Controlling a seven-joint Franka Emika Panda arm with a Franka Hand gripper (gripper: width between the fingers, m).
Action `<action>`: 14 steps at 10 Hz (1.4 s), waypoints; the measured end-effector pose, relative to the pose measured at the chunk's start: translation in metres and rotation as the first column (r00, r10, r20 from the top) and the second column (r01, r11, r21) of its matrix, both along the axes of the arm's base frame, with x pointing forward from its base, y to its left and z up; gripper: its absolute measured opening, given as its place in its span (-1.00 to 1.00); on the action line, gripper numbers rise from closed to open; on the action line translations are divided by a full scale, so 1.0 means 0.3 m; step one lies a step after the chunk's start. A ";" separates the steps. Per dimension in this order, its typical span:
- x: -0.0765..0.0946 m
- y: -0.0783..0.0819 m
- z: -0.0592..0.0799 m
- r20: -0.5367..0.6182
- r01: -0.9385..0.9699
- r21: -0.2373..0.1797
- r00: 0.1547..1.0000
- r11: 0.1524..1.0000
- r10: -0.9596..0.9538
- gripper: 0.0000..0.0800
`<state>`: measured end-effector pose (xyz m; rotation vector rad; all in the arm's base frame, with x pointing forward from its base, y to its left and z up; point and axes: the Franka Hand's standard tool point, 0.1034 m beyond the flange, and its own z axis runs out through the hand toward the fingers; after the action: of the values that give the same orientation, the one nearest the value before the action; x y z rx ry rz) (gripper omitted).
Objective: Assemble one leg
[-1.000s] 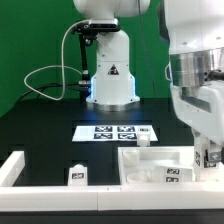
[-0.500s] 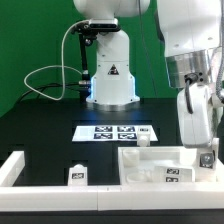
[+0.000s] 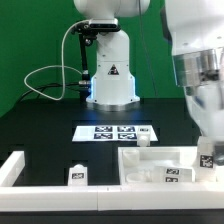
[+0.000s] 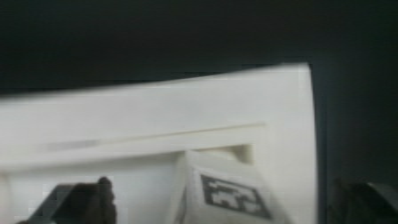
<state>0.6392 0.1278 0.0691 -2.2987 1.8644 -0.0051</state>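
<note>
My gripper hangs at the exterior view's right edge, over the right end of the large white rimmed panel. A leg, a stubby white peg with a black-and-white tag, sits at its fingertips. In the wrist view the gripper straddles this leg. Its dark fingers stand apart from the leg on both sides with a gap showing, so it is open. The white panel lies below.
Another leg stands on the black table at the left. One is at the panel's far rim and one lies inside the panel. The marker board lies mid-table. A white L-shaped fence is at front left. The robot base stands behind.
The wrist swung toward the exterior view's left, then back to the right. The tagged leg at the fingertips sits at about the same height as a second ago.
</note>
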 end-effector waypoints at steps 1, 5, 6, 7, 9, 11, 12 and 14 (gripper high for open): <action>0.000 0.008 0.006 0.026 -0.120 -0.022 0.992 0.993 0.120 0.60; -0.005 -0.020 -0.001 0.057 -0.394 -0.109 0.914 0.913 0.401 0.62; 0.003 -0.038 0.006 0.039 -0.578 -0.153 0.807 0.802 0.589 0.62; 0.013 -0.046 0.013 0.027 -0.693 -0.179 0.706 0.698 0.708 0.62; 0.015 -0.048 0.009 0.027 -0.709 -0.182 0.690 0.682 0.724 0.31; 0.014 -0.050 0.008 0.028 -0.674 -0.174 0.725 0.718 0.688 -0.04; 0.010 -0.060 0.004 0.024 -0.622 -0.163 0.773 0.766 0.633 -0.27; 0.007 -0.059 0.003 0.021 -0.502 -0.139 0.860 0.853 0.510 -0.27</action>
<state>0.6413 0.1102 0.0699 -2.7764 1.2062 -0.1228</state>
